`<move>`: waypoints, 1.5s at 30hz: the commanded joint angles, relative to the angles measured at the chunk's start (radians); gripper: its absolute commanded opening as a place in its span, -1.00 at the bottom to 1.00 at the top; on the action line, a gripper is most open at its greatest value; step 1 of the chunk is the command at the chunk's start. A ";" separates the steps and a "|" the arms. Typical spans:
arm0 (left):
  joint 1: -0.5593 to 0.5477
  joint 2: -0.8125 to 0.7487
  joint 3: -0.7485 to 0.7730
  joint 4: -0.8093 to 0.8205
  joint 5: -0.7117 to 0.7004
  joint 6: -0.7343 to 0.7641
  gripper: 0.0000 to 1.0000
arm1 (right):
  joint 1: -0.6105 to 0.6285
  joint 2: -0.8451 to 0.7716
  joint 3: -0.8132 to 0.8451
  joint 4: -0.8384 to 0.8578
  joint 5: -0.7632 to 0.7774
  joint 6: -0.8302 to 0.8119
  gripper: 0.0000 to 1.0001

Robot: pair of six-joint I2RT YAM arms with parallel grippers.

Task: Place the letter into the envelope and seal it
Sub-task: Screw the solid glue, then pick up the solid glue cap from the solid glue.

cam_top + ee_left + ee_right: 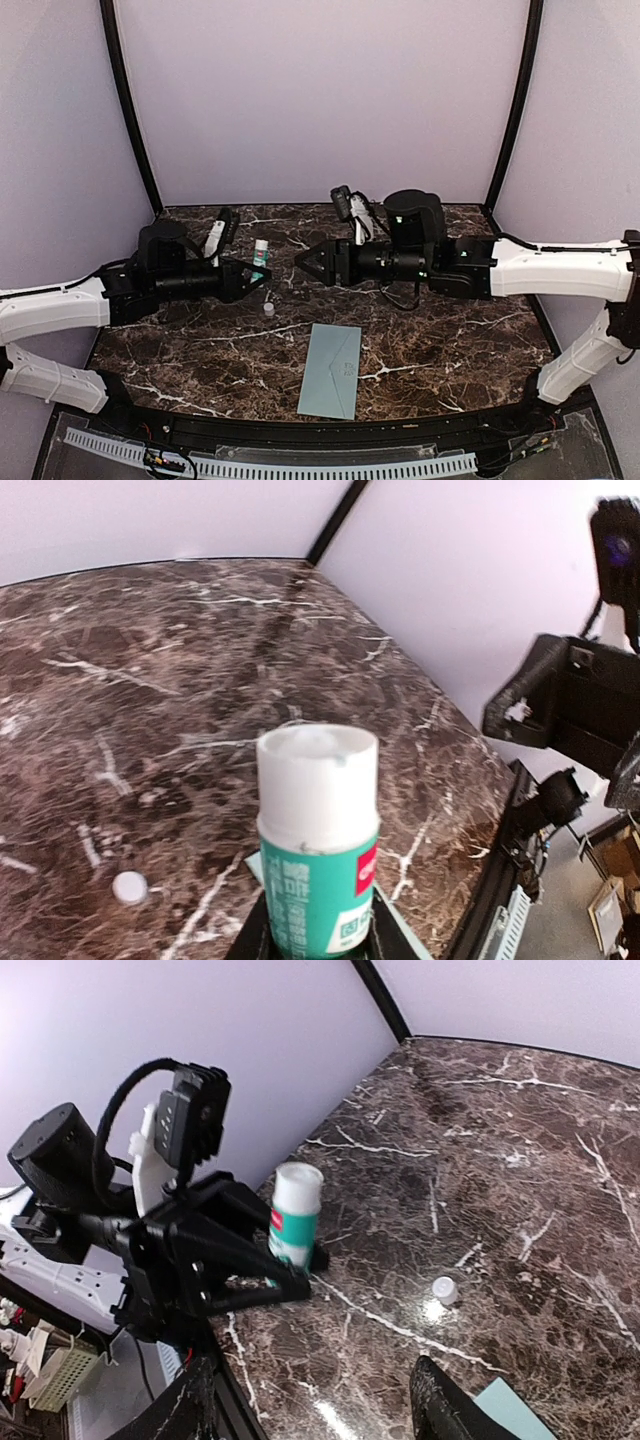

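Envelope (330, 370), pale teal, lies flat on the marble surface (450, 340), pointed flap outline showing. Left claw (252, 274) grasps the glue stick (260, 256); right claw (305, 259) spread, empty.

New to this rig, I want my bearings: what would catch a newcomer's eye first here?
The left arm's fingers grip a white-and-green glue stick upright at mid-table, opposite the right arm's fingers, which stand apart and empty. A small white cap lies loose on the marble table just nearer, and the grey-teal envelope lies by the front edge.
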 commanded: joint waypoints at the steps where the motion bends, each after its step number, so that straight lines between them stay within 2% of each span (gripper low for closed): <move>1: 0.179 -0.046 0.042 -0.208 0.075 0.104 -1.00 | -0.017 0.076 0.058 -0.070 0.089 -0.023 0.27; 6: 0.429 -0.053 0.095 -0.358 0.138 0.201 -1.00 | -0.005 0.246 0.183 -0.165 0.124 -0.043 0.24; 8: 0.497 -0.065 0.095 -0.362 0.145 0.215 -1.00 | 0.005 0.319 0.242 -0.197 0.149 -0.054 0.25; 12: 0.554 -0.092 0.091 -0.360 0.124 0.225 -1.00 | 0.019 0.473 0.380 -0.264 0.178 -0.076 0.25; 20: 0.559 -0.137 0.072 -0.372 0.096 0.239 -1.00 | 0.039 0.766 0.685 -0.418 0.244 -0.130 0.22; 26: 0.560 -0.151 0.068 -0.377 0.085 0.239 -1.00 | 0.052 0.900 0.838 -0.502 0.301 -0.156 0.22; 35: 0.561 -0.158 0.068 -0.383 0.082 0.242 -1.00 | 0.053 1.002 0.934 -0.554 0.332 -0.164 0.13; 45: 0.561 -0.147 0.068 -0.378 0.091 0.244 -1.00 | 0.055 1.030 0.952 -0.550 0.345 -0.167 -0.13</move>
